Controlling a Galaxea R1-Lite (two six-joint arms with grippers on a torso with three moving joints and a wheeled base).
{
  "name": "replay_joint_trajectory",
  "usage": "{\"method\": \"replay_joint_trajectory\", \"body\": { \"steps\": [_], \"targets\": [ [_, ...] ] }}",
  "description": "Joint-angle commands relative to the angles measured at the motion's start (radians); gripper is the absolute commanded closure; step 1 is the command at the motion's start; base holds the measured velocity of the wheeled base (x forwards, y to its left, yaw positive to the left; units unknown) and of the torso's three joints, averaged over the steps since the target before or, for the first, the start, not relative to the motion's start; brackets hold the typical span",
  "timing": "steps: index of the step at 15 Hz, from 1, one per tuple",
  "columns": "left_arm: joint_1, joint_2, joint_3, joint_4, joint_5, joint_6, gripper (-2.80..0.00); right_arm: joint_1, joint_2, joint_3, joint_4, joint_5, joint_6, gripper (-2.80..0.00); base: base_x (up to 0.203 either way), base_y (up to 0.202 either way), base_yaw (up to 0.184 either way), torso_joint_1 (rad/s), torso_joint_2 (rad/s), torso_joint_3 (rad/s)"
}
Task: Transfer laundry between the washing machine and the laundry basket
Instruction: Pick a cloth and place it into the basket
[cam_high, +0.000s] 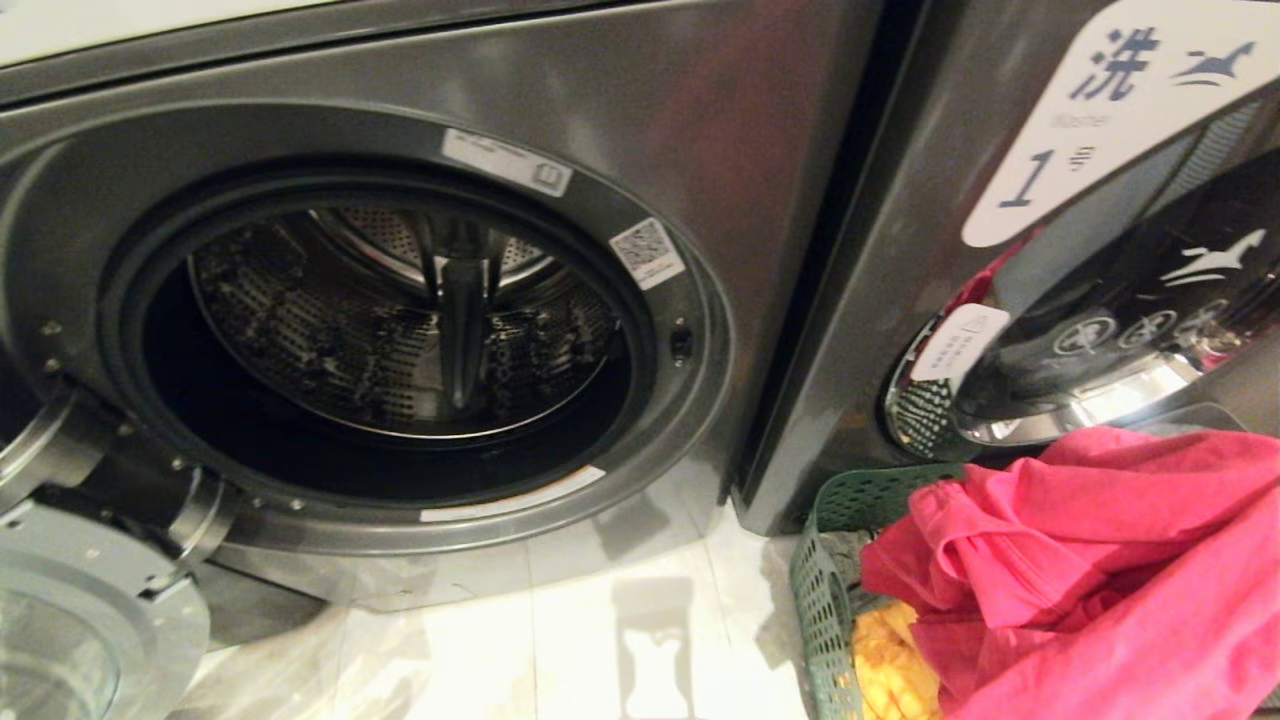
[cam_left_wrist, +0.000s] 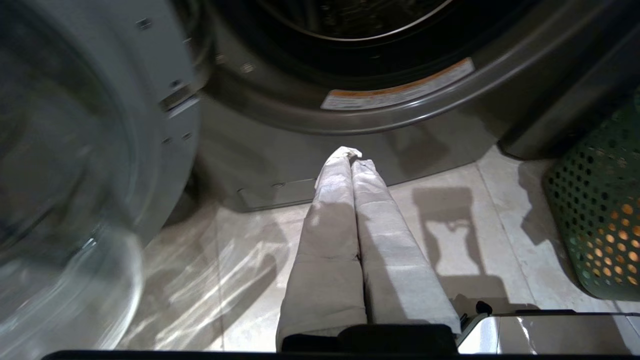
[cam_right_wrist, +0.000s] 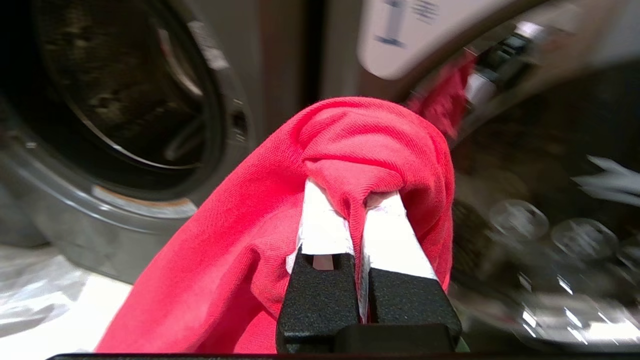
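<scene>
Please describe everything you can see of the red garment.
The red knit-looking cloth garment is soft and crumpled. The right gripper is shut on a fold of it, and the rest hangs down loosely. In the head view it drapes over the green perforated plastic laundry basket, covering part of a yellow item inside.

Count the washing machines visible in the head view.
2. The open washing machine fills the left, drum empty; a second machine, door shut, stands to its right behind the green basket. Others may lie out of frame.
</scene>
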Motion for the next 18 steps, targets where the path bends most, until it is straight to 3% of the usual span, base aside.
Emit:
{"method": "replay_joint_trajectory", "body": {
  "steps": [1, 6, 10, 14, 18],
  "targets": [
    [0.000, 0.000, 0.000, 0.000, 0.000, 0.000, 0.00, -0.001, 0.039, 0.001, -0.005, -0.006, 0.004, 0.00, 0.001, 0.005, -0.167, 0.002, 0.01, -0.001],
    [0.000, 0.000, 0.000, 0.000, 0.000, 0.000, 0.00, 0.000, 0.203, -0.010, -0.006, -0.127, 0.063, 0.00, 0.000, 0.002, -0.045, 0.002, 0.00, 0.001],
    [0.000, 0.000, 0.000, 0.000, 0.000, 0.000, 0.00, -0.001, 0.329, -0.017, -0.006, -0.183, 0.165, 0.00, 0.000, 0.000, 0.000, 0.000, 0.00, 0.000],
    [0.000, 0.000, 0.000, 0.000, 0.000, 0.000, 0.00, -0.009, 0.455, -0.015, -0.004, -0.216, 0.220, 0.00, 0.000, 0.000, 0.000, 0.000, 0.00, 0.000],
    [0.000, 0.000, 0.000, 0.000, 0.000, 0.000, 0.00, -0.036, 0.589, -0.016, -0.003, -0.223, 0.340, 0.00, 0.000, 0.000, 0.000, 0.000, 0.00, 0.000]
  ]
}}
